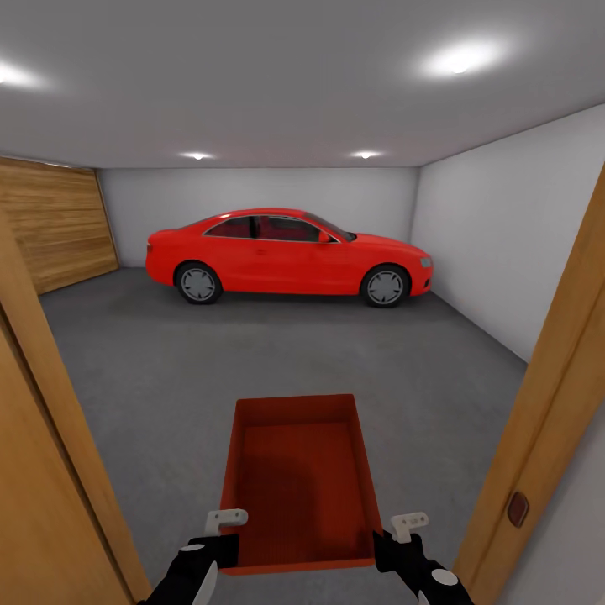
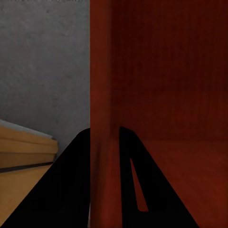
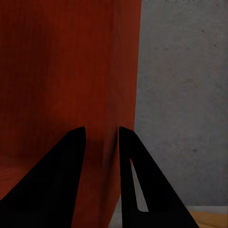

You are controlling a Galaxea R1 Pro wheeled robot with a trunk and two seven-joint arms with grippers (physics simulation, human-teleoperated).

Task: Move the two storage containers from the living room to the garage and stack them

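Note:
One orange-red open-top storage container (image 1: 298,479) hangs level in front of me, over the garage's dark grey concrete floor (image 1: 252,353). My left gripper (image 1: 225,538) is shut on the container's left wall near the corner closest to me. The left wrist view shows that gripper (image 2: 104,130) with the thin wall (image 2: 102,71) pinched between its black fingers. My right gripper (image 1: 397,539) is shut on the right wall, and in the right wrist view the gripper (image 3: 102,129) clamps the wall (image 3: 126,71) the same way. The container is empty. The second container and the living room are out of view.
I stand in a doorway with wooden door frames close on the left (image 1: 50,420) and right (image 1: 555,378). A red coupe (image 1: 286,256) is parked across the far end. A wooden garage door (image 1: 55,223) lines the left side, and a white wall (image 1: 504,244) the right.

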